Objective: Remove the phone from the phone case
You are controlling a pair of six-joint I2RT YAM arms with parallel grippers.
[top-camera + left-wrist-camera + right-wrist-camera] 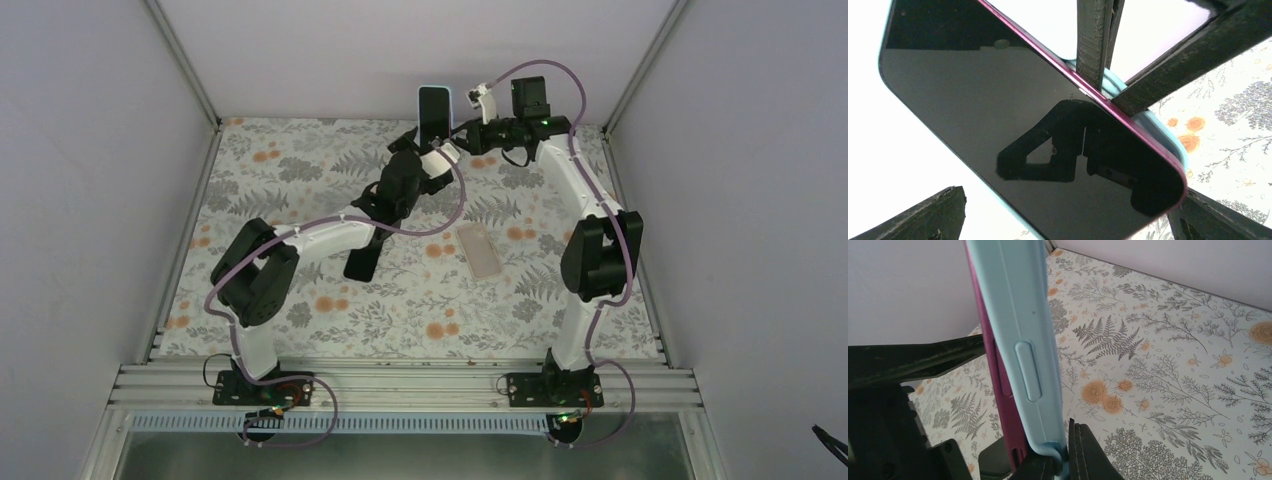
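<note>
The phone stands upright in the air near the back wall, with a black screen and a magenta frame. Its light blue case has peeled away from the frame at the lower end, and its rim shows behind the phone. My right gripper is shut on the case's rim, also seen in the top view. My left gripper faces the screen with its fingers spread. Its right finger is against the phone's corner. A gap separates its left finger from the phone.
A pale translucent flat case or phone lies on the floral mat right of centre. A dark flat slab lies beside the left arm's forearm. White walls close the back and both sides.
</note>
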